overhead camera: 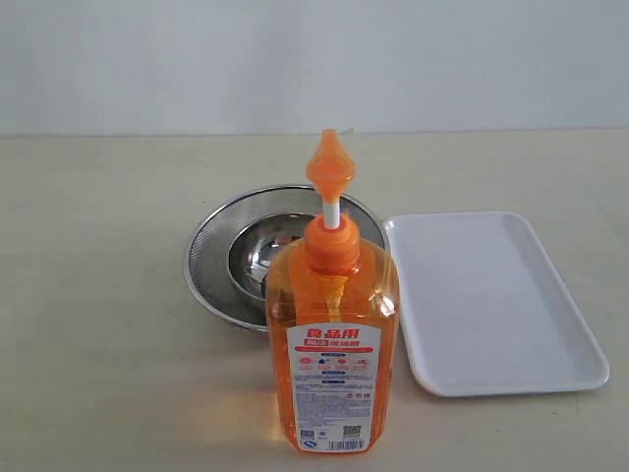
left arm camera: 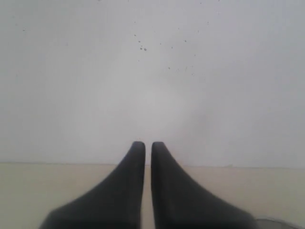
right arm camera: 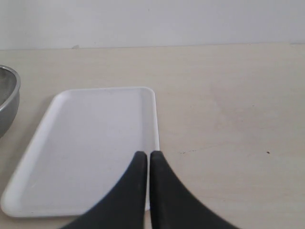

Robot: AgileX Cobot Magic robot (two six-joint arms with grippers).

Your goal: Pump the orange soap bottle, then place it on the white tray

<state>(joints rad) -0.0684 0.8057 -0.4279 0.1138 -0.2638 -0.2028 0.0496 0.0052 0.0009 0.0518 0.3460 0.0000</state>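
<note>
The orange soap bottle (overhead camera: pixel 332 344) stands upright on the near bench (overhead camera: pixel 98 295), just left of the white tray (overhead camera: pixel 491 305), with a steel bowl (overhead camera: pixel 221 246) behind it. The left pincer (left arm camera: pixel 148 145) and right pincer (right arm camera: pixel 147 155) are clenched and empty. An off-centre push on the pump could topple the tall bottle.

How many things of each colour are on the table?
Orange: 1, the orange soap bottle
White: 1, the white tray
Silver: 2, an outer bowl with an inner bowl nested in it
Total: 4
</note>
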